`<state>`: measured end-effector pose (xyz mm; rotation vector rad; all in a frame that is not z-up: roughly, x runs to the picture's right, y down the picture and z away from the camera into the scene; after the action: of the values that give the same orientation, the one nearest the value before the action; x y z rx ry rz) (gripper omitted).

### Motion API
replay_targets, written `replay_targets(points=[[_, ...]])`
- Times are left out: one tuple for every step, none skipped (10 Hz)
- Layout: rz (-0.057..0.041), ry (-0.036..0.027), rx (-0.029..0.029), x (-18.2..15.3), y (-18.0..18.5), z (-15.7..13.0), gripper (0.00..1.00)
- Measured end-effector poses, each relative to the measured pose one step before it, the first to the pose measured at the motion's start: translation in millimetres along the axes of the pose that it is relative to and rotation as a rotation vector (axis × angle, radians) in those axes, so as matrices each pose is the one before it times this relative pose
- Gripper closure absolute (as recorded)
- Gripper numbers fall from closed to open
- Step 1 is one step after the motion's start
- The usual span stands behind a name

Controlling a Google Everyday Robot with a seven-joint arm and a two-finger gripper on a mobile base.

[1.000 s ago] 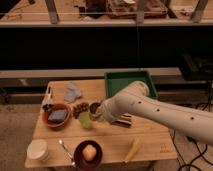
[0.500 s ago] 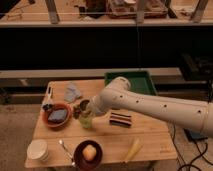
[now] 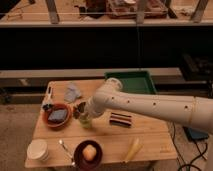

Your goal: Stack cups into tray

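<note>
The pale green cup (image 3: 86,120) stands upright on the wooden table (image 3: 150,132), left of centre. My gripper (image 3: 81,109) is at the end of the white arm (image 3: 150,105) that reaches in from the right, and it is right above and against the green cup's rim. The wider cream-white cup (image 3: 37,149) stands at the table's front left corner. The dark green tray (image 3: 131,82) lies at the back right of the table, partly hidden by the arm. I cannot make out the steel cup.
A reddish-brown bowl (image 3: 57,115) with a grey-blue thing in it is left of the gripper. Another bowl (image 3: 88,152) holding a pale orange fruit is at the front. A spoon (image 3: 65,149), a banana (image 3: 132,149), a dark striped block (image 3: 120,119) and a crumpled cloth (image 3: 72,92) also lie on the table.
The arm has swung left. The gripper has moved from beside the pale green cup to right above it. The cups and tray have not moved.
</note>
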<state>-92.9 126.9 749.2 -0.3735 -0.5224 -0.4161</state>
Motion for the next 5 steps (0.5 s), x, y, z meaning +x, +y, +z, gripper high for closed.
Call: replay_targets(points=[[0.00184, 0.00763, -0.00764, 0.93, 1.47, 2.89, 0.82], [-0.0013, 0.00828, -0.00484, 2.51, 1.25, 2.91, 0.73], [0.00034, 0.00459, -0.0088, 1.02, 1.61, 4.25, 0.62], [-0.0022, 0.00276, -0.01234, -0.74, 1.74, 6.61, 0.51], [-0.00302, 0.0033, -0.01144, -0.02, 1.86, 5.68, 0.4]])
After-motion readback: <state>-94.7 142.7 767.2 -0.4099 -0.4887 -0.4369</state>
